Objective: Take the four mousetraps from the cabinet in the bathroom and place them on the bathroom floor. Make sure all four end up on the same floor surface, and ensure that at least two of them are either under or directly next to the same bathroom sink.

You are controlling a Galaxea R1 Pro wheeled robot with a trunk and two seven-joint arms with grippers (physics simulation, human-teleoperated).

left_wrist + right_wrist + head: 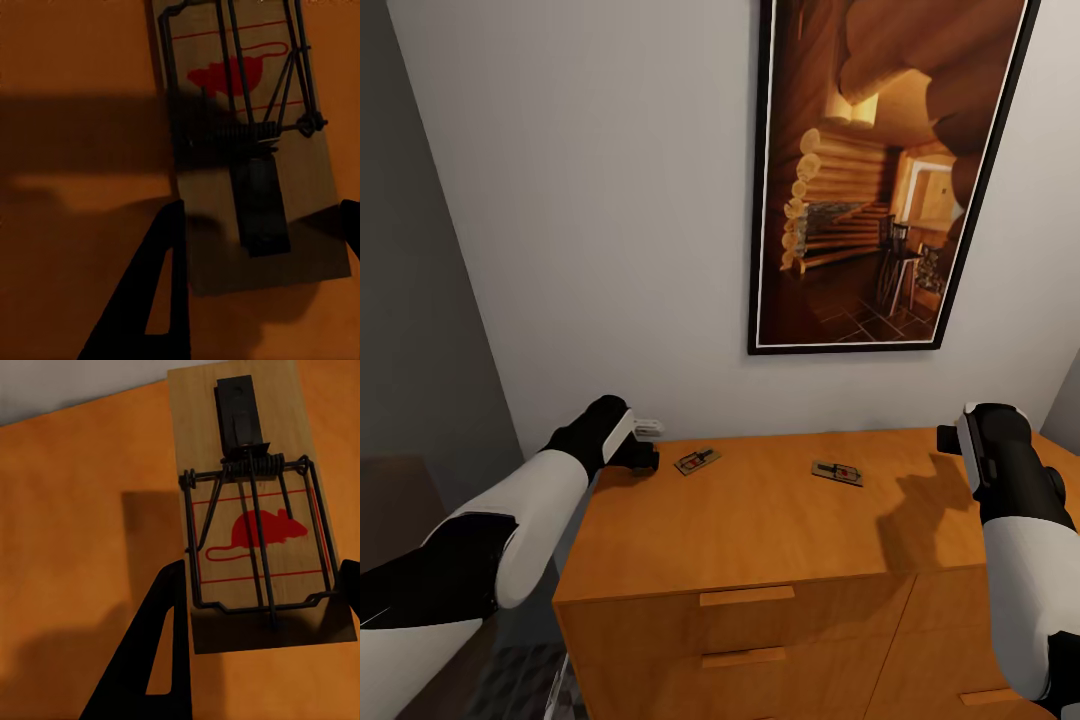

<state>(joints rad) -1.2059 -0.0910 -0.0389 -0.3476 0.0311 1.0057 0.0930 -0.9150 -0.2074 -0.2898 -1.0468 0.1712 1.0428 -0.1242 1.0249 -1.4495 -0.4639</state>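
Two mousetraps (697, 460) (837, 472) lie flat on the cabinet (760, 540) top near its back edge. Each wrist view shows fingers (150, 300) (150, 652) closed on a trap's side edges, gripping it.

Two mousetraps (697, 461) (837, 472) side by side on cabinet (760, 530) top; picture (880, 170) on wall behind.

Cabinet (760, 540) top mostly bare between two mousetraps: left trap (697, 460) and right trap (837, 472), well apart; wall (610, 250) with framed picture (880, 180) blocks behind; open air above top
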